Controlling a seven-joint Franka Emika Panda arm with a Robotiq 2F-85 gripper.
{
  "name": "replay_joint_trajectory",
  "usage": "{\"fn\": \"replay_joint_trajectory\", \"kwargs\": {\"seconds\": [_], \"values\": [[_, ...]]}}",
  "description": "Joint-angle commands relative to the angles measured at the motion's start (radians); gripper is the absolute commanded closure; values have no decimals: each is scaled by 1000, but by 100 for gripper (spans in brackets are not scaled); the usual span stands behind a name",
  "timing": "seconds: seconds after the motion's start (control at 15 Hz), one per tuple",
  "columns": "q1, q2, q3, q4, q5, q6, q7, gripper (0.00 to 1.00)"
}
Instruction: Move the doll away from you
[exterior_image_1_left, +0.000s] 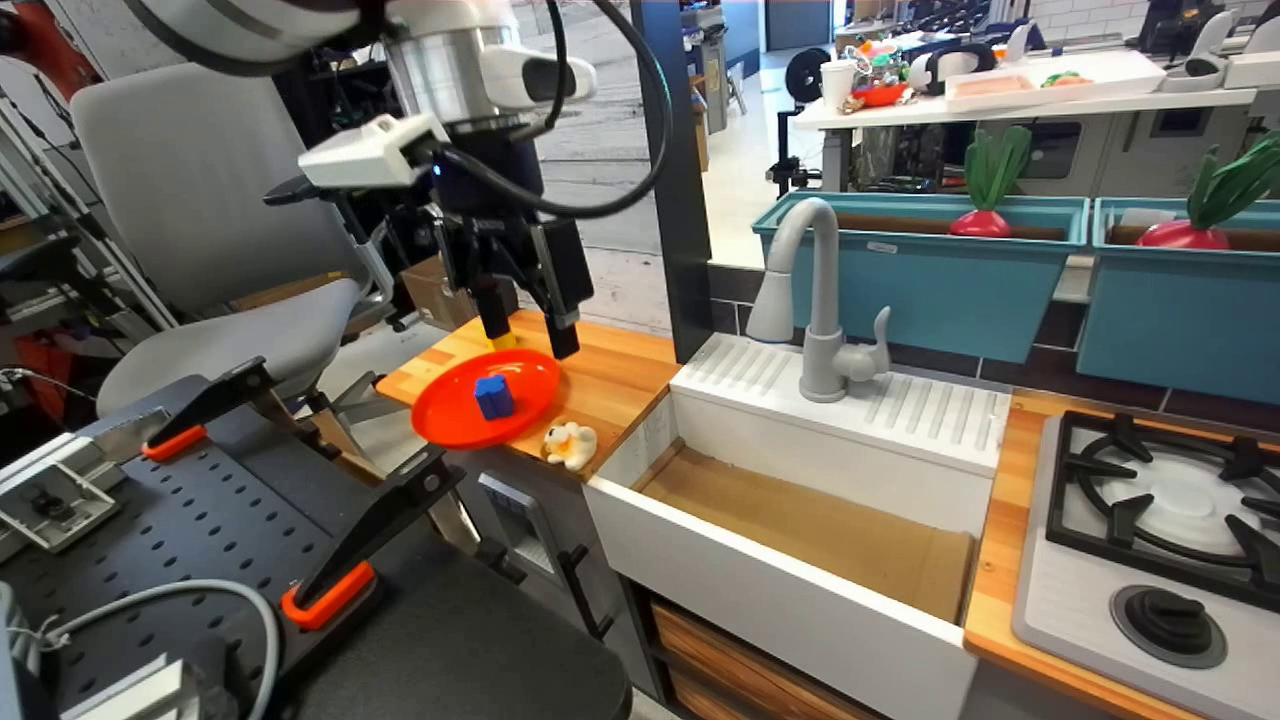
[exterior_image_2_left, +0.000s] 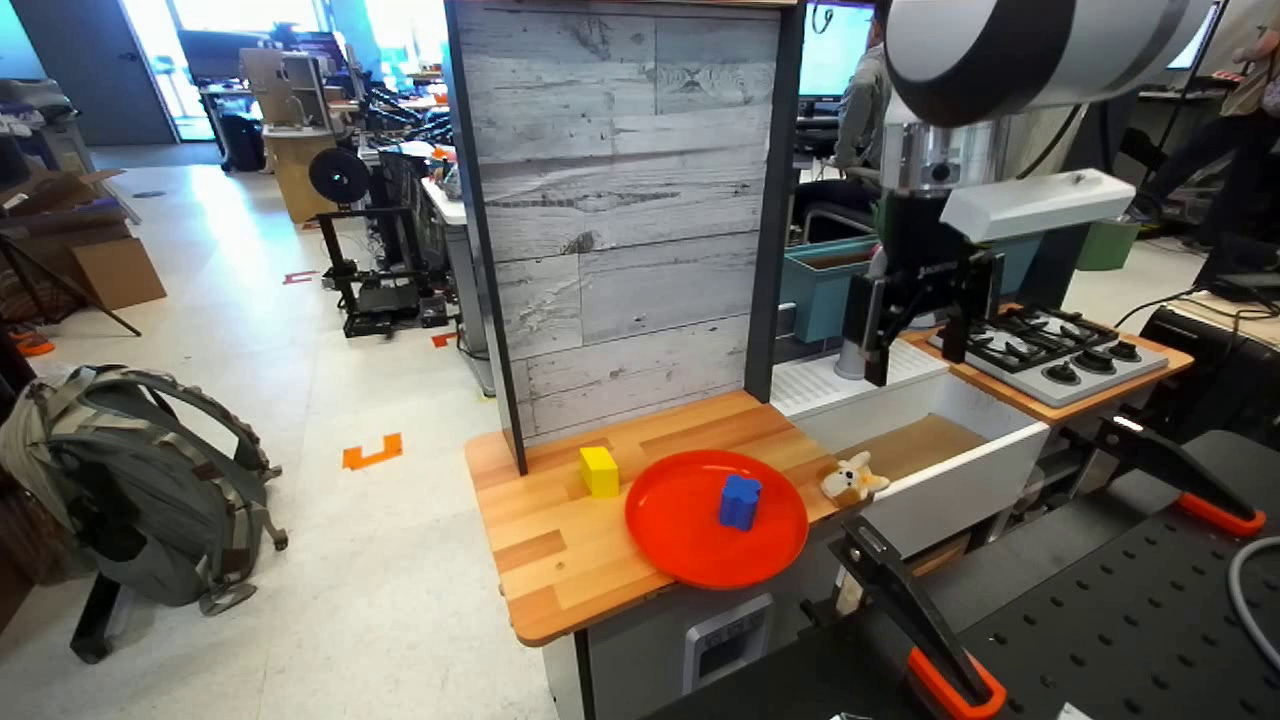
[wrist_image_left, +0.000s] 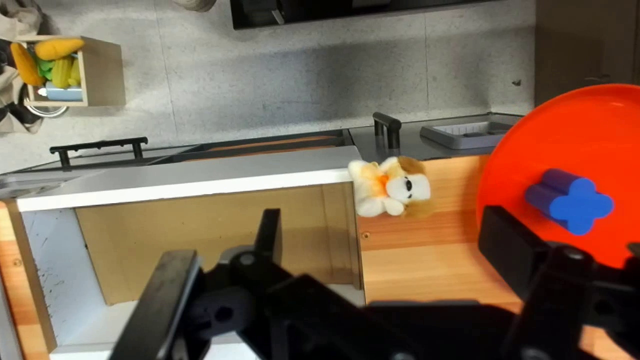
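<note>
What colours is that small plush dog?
The small plush dog is cream and white, with brown and orange patches; the wrist view shows it best.

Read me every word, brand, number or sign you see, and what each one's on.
No text is readable.
Small label on the teal planter box nearer the faucet: too small to read.
Pale marking on the end effector, in an exterior view: too blurred.

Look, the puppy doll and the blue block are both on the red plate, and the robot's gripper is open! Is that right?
Not quite: the puppy doll isn't on the red plate. The wrist view shows it on the wooden counter beside the plate, right by the sink. The blue block is on the plate, and the gripper is open.
</note>
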Motion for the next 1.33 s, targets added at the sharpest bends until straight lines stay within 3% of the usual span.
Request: {"fn": "replay_joint_trajectory", "kwargs": {"seconds": [0.0, 0.93, 1.07, 1.27], "values": [[-18, 142, 5, 113, 45, 0, -26, 0], [20, 427, -6, 318, 42, 28, -14, 0], [23, 440, -1, 332, 42, 33, -19, 28], [28, 451, 2, 361, 46, 21, -17, 51]]}}
